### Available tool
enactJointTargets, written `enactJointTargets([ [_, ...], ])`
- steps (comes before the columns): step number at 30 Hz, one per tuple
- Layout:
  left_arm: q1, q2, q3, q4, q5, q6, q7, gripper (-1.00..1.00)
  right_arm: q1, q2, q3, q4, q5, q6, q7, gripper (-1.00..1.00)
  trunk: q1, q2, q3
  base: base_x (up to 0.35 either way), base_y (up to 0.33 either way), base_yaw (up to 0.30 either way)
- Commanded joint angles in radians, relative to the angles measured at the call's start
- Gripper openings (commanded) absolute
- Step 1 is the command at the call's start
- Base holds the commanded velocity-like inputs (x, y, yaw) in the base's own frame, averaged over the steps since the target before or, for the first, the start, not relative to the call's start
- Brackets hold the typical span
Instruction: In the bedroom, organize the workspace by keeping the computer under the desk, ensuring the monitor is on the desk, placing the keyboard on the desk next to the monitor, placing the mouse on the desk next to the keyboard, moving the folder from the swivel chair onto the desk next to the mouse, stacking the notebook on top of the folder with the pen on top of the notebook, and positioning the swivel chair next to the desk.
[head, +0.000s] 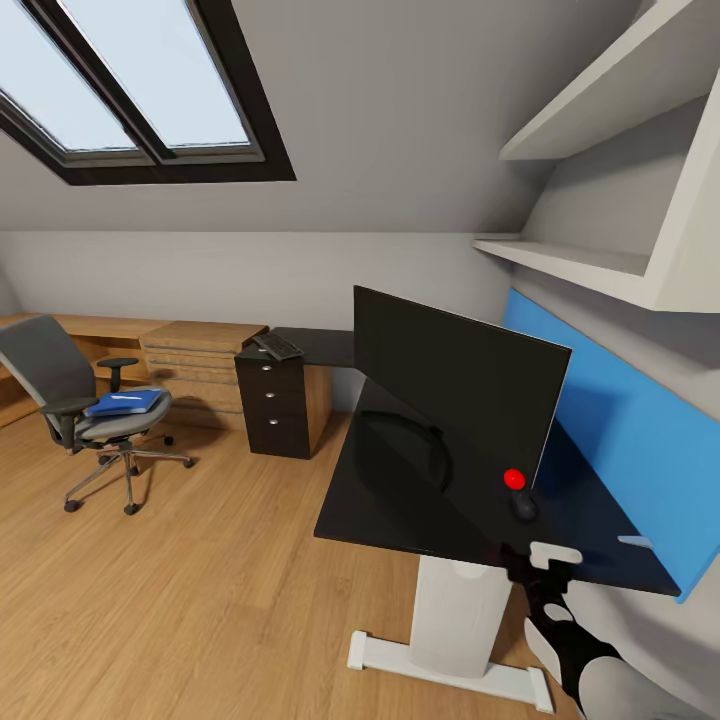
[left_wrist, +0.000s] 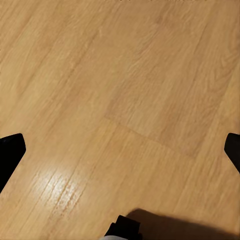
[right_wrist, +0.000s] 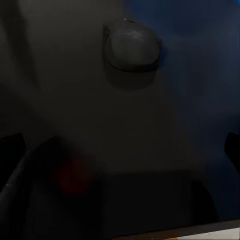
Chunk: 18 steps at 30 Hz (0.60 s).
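Note:
The monitor (head: 455, 390) stands on the glossy black desk (head: 400, 500) in front of the blue back panel (head: 640, 440). The black mouse (head: 523, 506) (right_wrist: 131, 46) lies on the desk beside the monitor's red-dot corner. My right gripper (head: 530, 562) (right_wrist: 120, 150) hovers open just short of the mouse, not touching it. The keyboard (head: 277, 346) rests on the black drawer cabinet (head: 285, 400) further back. The swivel chair (head: 60, 385) stands far left with the blue folder (head: 125, 403) on its seat. My left gripper (left_wrist: 120, 150) is open over bare wood floor. Computer and notebook are out of view.
White shelves (head: 600, 260) jut out above the desk at the right. A light wooden drawer unit (head: 200, 365) stands beside the black cabinet. The desk's white leg and foot (head: 460, 610) are near me. Wood floor (head: 200, 580) spreads between chair and desk. A skylight (head: 130, 80) is overhead.

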<state>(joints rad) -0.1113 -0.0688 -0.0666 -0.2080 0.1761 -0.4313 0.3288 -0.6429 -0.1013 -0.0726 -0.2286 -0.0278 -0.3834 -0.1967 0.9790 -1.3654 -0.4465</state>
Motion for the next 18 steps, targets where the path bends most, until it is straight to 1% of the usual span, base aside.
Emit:
enactJointTargets([
  [1, -0.001, 0.0, -0.007, -0.001, 0.009, -0.004, 0.004, 1.0, -0.001, 0.001, -0.002, 0.0, 0.0, -0.001, 0.005, 1.0, 0.0, -0.001, -0.001, 0.0, 0.0, 0.0],
  [4, -0.001, -0.004, -0.006, -0.008, 0.01, -0.003, 0.004, 1.0, -0.001, 0.006, 0.0, -0.003, 0.006, 0.003, -0.005, 1.0, 0.0, -0.001, -0.001, 0.0, 0.0, 0.0],
  [10, -0.001, -0.007, -0.006, -0.012, 0.011, -0.003, 0.003, 1.0, -0.001, 0.016, 0.002, -0.001, 0.009, -0.027, -0.008, 1.0, 0.0, -0.001, -0.001, 0.0, 0.0, 0.0],
  [18, -0.001, -0.008, -0.006, -0.013, 0.011, -0.003, 0.003, 1.0, -0.001, 0.018, 0.002, 0.0, 0.009, -0.038, -0.009, 1.0, 0.0, -0.001, -0.001, 0.0, 0.0, 0.0],
])
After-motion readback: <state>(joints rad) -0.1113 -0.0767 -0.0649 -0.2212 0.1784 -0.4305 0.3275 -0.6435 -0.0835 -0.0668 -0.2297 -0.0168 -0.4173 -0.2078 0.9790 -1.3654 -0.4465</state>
